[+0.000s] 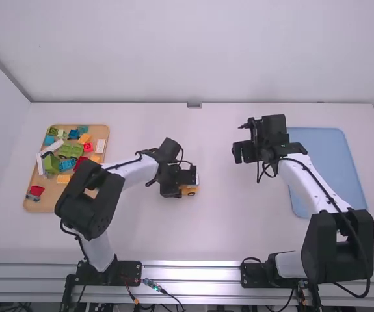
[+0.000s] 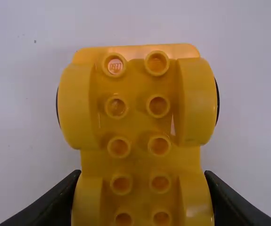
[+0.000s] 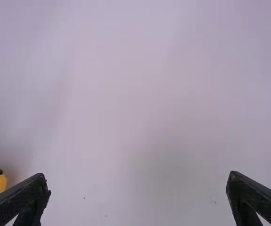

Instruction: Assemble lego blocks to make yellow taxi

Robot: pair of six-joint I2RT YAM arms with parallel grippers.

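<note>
Left gripper point(image 2: 142, 174) pinches yellow chassis point(image 2: 139, 157); off-centre pressing could pivot it. Right gripper point(image 3: 138, 178) is spread, empty.

open counter point(image 1: 229, 224) lies between left arm point(image 1: 90, 201) and right arm point(image 1: 333, 244); the left one blocks the board's point(image 1: 53, 200) near right corner.

Blue mat point(image 1: 328, 162): right of the right gripper point(image 1: 243, 152)
Tray point(image 1: 49, 202): well left of the left gripper point(image 1: 188, 182)
Wall point(image 1: 193, 52): beyond both
</note>
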